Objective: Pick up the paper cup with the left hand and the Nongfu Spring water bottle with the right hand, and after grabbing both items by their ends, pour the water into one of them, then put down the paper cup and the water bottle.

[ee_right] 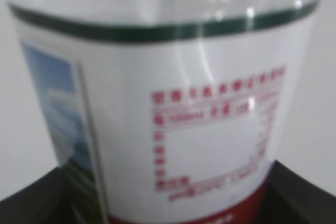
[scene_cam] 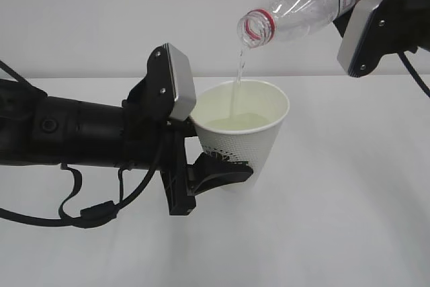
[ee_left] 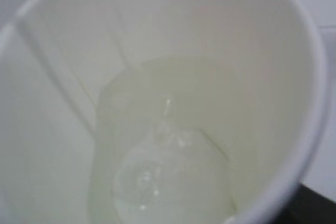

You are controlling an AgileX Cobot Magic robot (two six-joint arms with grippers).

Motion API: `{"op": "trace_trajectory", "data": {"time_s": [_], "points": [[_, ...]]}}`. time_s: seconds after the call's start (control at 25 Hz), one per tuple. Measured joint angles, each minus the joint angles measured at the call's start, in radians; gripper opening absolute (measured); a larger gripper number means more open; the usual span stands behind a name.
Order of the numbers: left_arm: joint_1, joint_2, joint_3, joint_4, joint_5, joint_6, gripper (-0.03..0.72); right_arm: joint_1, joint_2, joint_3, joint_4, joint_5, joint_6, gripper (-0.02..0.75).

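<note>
the white tabletop [scene_cam: 349, 220] fills the lower part of the room view, with a pale wall behind it; the left hand [scene_cam: 74, 132], a thick black arm with a grey camera block, comes in from the left side, low over the tabletop; a black cable [scene_cam: 80, 216] loops under it; its end effector [scene_cam: 215, 166] is clamped on the lower wall of the paper cup [scene_cam: 245, 142], one black curved finger [scene_cam: 225, 174] lying across the dimpled side near the dark logo; the cup stands upright in this grip, a little right of the middle, and i cannot tell if its bottom touches the tabletop; the right hand [scene_cam: 393, 21] is at the top right corner, well above the cup; its end effector [ee_right: 173, 203] is closed on the label end of the nongfu spring water bottle [scene_cam: 306, 1], and in the right wrist view the dark fingers [ee_right: 304, 192] sit at both sides of the label near its red band; the bottle is tilted, the open mouth with the red neck ring pointing down and left, just above the cup's rim; the water [scene_cam: 236, 72] falls as a thin stream from the mouth into the cup; inside, in the left wrist view, a pale pool [ee_left: 168, 150] covers the bottom, with ripples where the stream lands.
</note>
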Motion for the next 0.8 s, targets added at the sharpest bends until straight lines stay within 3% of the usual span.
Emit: {"op": "trace_trajectory", "data": {"time_s": [0.8], "points": [[0.000,0.000,0.000,0.000,0.000,0.002,0.482,0.000,0.000,0.000,0.000,0.000,-0.016,0.522]]}}
